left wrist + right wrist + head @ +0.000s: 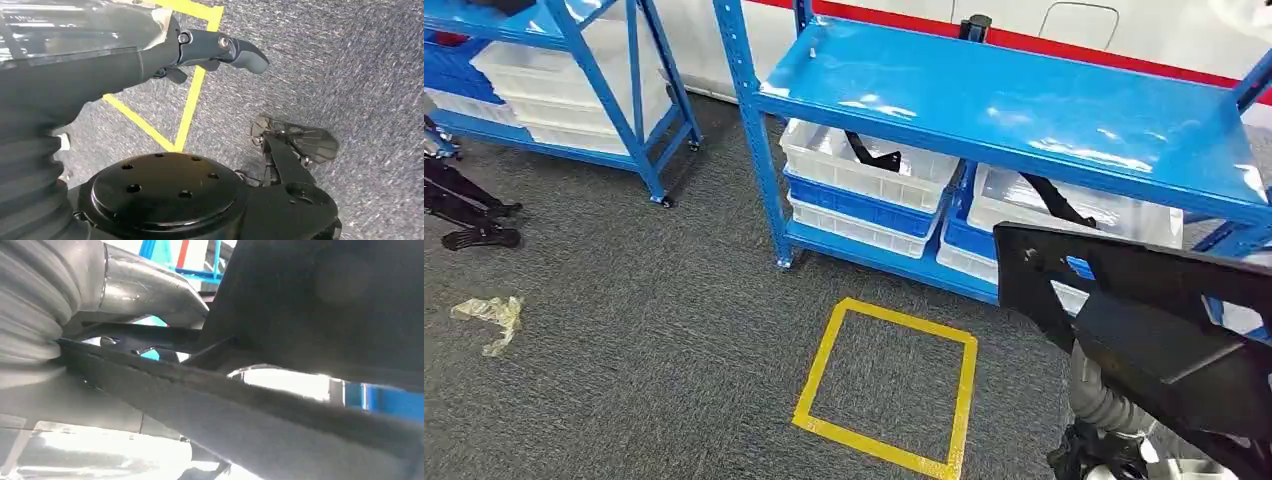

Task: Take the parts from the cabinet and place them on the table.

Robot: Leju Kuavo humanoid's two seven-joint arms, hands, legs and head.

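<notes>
Gripping black part [1144,300] — apparently — right hand [125,295].

The floor [654,330] was dark grey carpet, with a yellow tape square [886,385] at 6 o'clock. A blue metal rack [1014,110] stood at 1 o'clock and a second blue rack [574,60] at 10 o'clock. Behind them ran a white wall [1164,25] with a red stripe [1064,45], and light shone off the shelf tops.
</notes>
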